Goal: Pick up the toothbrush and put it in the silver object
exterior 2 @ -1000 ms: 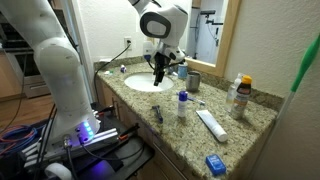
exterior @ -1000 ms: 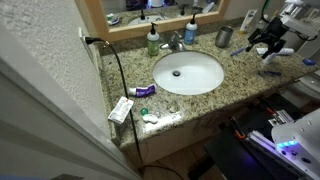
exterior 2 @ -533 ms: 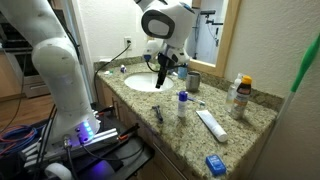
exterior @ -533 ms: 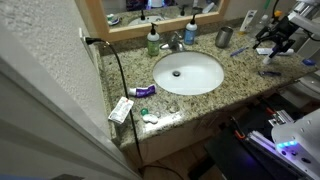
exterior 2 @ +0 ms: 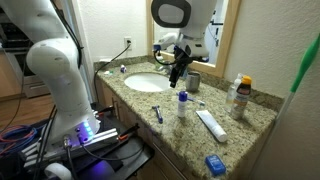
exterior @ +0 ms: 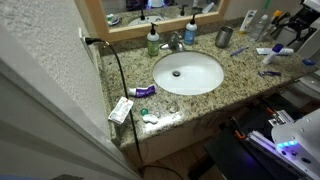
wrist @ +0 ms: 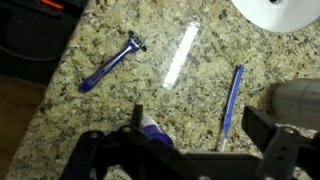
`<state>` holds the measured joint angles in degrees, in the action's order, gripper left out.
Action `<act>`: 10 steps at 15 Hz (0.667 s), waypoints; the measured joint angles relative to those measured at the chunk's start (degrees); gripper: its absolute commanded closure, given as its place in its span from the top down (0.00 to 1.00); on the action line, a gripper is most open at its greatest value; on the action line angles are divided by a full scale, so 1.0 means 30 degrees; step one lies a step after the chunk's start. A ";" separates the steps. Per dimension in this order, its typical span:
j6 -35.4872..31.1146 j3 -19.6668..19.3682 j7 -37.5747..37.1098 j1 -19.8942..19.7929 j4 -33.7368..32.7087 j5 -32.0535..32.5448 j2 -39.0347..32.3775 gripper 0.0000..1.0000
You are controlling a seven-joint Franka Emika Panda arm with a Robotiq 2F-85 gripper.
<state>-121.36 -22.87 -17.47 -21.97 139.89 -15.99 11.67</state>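
counter (wrist: 70, 45) speckled tan-brown granite; sink (wrist: 285, 10) white; razor (wrist: 112, 62) blue; toothbrush (wrist: 180, 55) blue; cup (wrist: 295, 100) silver-grey.

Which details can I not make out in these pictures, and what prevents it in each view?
- Silver cup: wrist view, cut off by the right edge; its inside does not show.
- Toothbrush: wrist view, partly hidden behind the gripper; its bristle end is unclear.
- Purple item: wrist view, partly hidden behind the gripper; what it is cannot be told.
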 measured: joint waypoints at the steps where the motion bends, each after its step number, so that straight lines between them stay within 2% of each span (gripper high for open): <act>1: -0.0013 0.0019 -0.0023 0.0002 -0.0002 -0.0004 0.0001 1.00; 5: -0.0182 -0.0010 -0.0557 -0.0021 -0.0531 -0.0259 -0.0013 1.00; 10: 0.0029 -0.0250 -0.2763 -0.0293 -0.3195 -0.0364 -0.0462 1.00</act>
<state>-121.27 -23.62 -25.76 -22.84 130.31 -17.08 10.28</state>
